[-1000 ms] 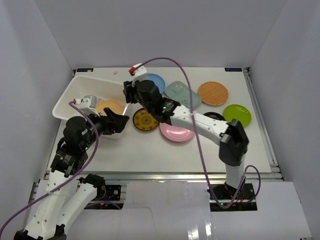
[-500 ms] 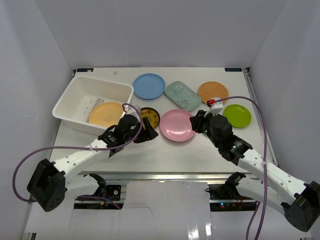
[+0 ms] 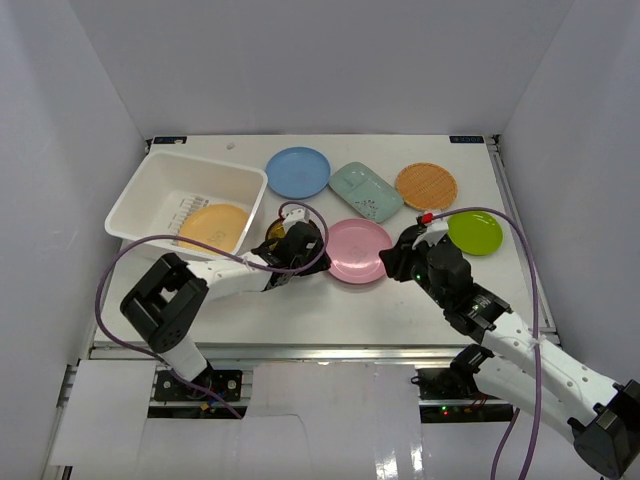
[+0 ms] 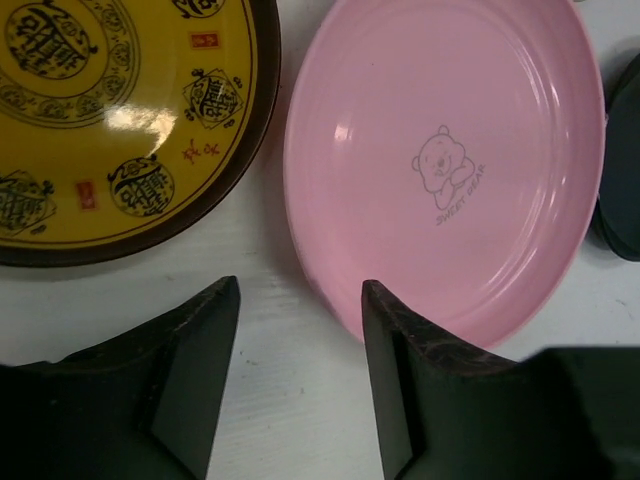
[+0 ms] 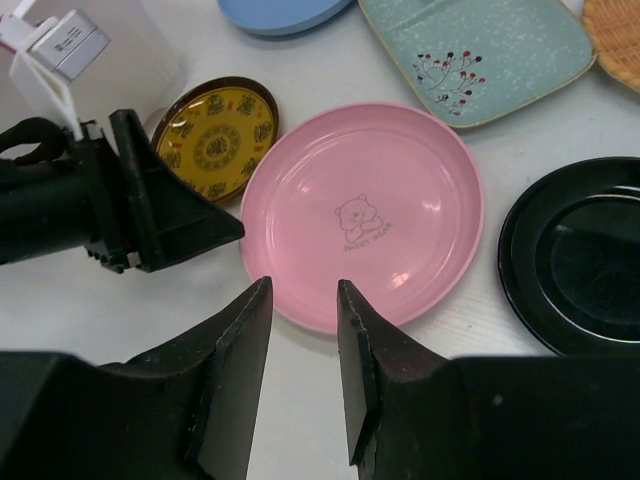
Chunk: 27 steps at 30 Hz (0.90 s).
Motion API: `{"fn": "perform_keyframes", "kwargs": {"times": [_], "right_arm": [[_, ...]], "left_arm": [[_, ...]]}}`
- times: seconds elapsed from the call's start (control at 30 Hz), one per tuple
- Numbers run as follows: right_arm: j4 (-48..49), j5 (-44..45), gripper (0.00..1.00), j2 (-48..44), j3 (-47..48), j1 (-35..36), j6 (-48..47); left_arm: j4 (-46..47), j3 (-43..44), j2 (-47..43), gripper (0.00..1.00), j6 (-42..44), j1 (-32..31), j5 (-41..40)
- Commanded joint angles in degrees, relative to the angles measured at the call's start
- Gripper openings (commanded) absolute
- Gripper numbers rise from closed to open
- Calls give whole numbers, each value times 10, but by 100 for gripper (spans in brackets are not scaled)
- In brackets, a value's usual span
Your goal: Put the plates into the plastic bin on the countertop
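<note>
The task is barely begun: only the tan plate (image 3: 213, 225) lies in the bin (image 3: 135, 195), flat on its floor toward the near right corner. Seven pieces sit out on the countertop (image 3: 330, 310): the blue plate (image 3: 298, 172), green dish (image 3: 366, 190) and orange plate (image 3: 426, 186) along the back, the lime plate (image 3: 474, 231) at right, and the yellow-patterned plate (image 4: 110, 110), pink plate (image 3: 355, 250) and black plate (image 5: 575, 255) in a near row. The left gripper (image 4: 295, 370) hovers empty, fingers spread, between the patterned and pink plates. The right gripper (image 5: 300, 370) is also empty, its fingers only slightly apart, high above the pink plate's right side. The pink plate looks like the next pick.
</note>
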Motion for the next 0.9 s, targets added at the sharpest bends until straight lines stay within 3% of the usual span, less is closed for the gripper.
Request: {"fn": "perform_keyframes", "kwargs": {"times": [0.0,0.07,0.2,0.3,0.33,0.43,0.53,0.7,0.87], "right_arm": [[16,-33,39,-1,-12,-2,5],[20,-45,39,7,-17,-1,10],[31,-61,39,9,-31,-1,18],[31,-56,40,2,-35,-2,18],[28,-54,40,0,-33,-1,18],[27,-53,40,-7,-31,-1,17],[27,-49,41,-2,-26,-2,16],[24,-43,43,8,5,-2,9],[20,-67,44,3,35,-2,12]], "left_arm": [[26,38,37,61,12,-6,-12],[26,52,53,59,12,-6,-13],[19,64,75,45,19,-6,-25],[-11,67,77,31,22,-6,-37],[-17,64,66,19,22,-6,-40],[-32,38,22,0,33,-6,-53],[-53,15,-25,0,52,-6,-57],[-67,16,-188,0,97,-6,-23],[-134,82,-298,0,151,27,-85]]}}
